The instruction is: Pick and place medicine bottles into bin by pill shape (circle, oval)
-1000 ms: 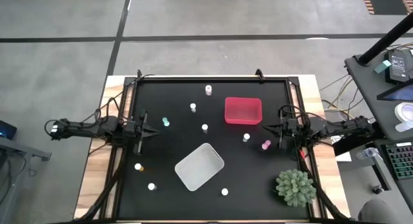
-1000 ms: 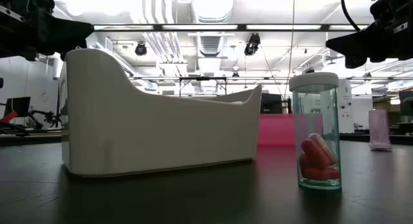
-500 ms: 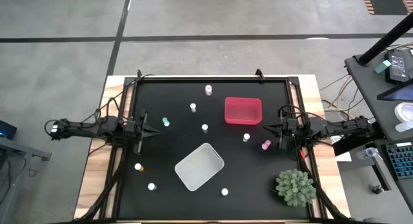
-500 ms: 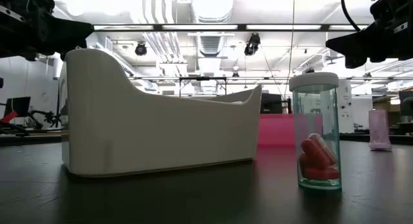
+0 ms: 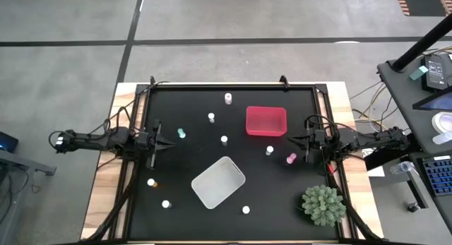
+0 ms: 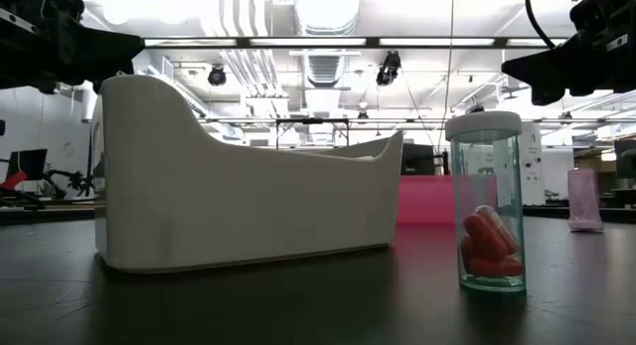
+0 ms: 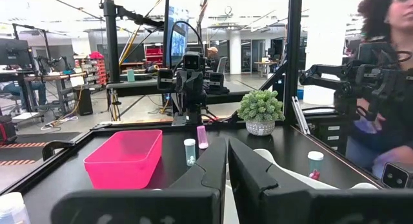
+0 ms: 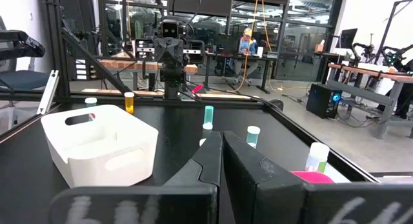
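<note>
- Both claws are sitting pinched fully together and holding nothing: the left gripper (image 5: 167,140) is hanging at the mat's left edge and the right gripper (image 5: 295,139) at its right edge, each pointing inward across the table (image 5: 102,195)
- Nothing is changing across the last second; arms, bottles and bins are all staying exactly where they were, so the sort is reading as not yet begun, with no bottle lifted or binned
- Bottles are standing scattered on the black mat, most upright with cap up, the teal and pink ones upside down, so each long axis is running vertical; from above mostly round caps are showing
- The pink bottle (image 5: 291,159) is standing just beside the right gripper, with a white-capped one (image 5: 269,151) near it; both look like the easiest first picks for that arm
- The teal bottle (image 5: 181,133) is standing near the left gripper, and the orange bottle (image 5: 152,182) is sitting toward the mat's left front
- The front bottle (image 6: 485,201), seen level across the table, is showing clear walls and reddish oblong pills inside, which I'm judging as oval
- The white bin (image 5: 217,181) is lying angled at mat centre, the pink bin (image 5: 265,121) square-on beyond it, both appearing to be holding no bottles
- The plant (image 5: 323,204) is sitting at the right front corner, well apart from the bins
</note>
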